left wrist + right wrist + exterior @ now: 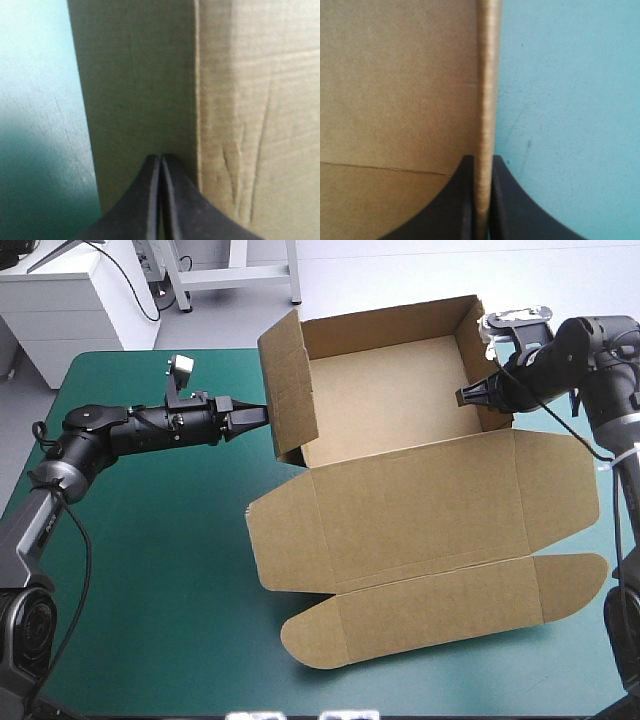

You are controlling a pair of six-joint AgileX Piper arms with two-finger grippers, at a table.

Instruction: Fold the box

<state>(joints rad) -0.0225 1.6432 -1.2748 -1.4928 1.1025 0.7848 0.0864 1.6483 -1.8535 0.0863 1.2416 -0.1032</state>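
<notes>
Brown box (395, 90) wall sits clamped in right gripper (482, 160).

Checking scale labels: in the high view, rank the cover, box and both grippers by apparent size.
Largest: teal-green cover, by its whole span.
Next: box.
Smallest: left gripper and right gripper, alike, so unranked.

Bright, even overhead light fills the high view; the box (420, 490) casts only soft, narrow shadows on the teal-green worktop (150, 590). In the left wrist view the worktop lies in deep shade beside the left fingers (145, 210). In the right wrist view the board edge between the right fingers (455, 210) carries a pale sheen.
</notes>
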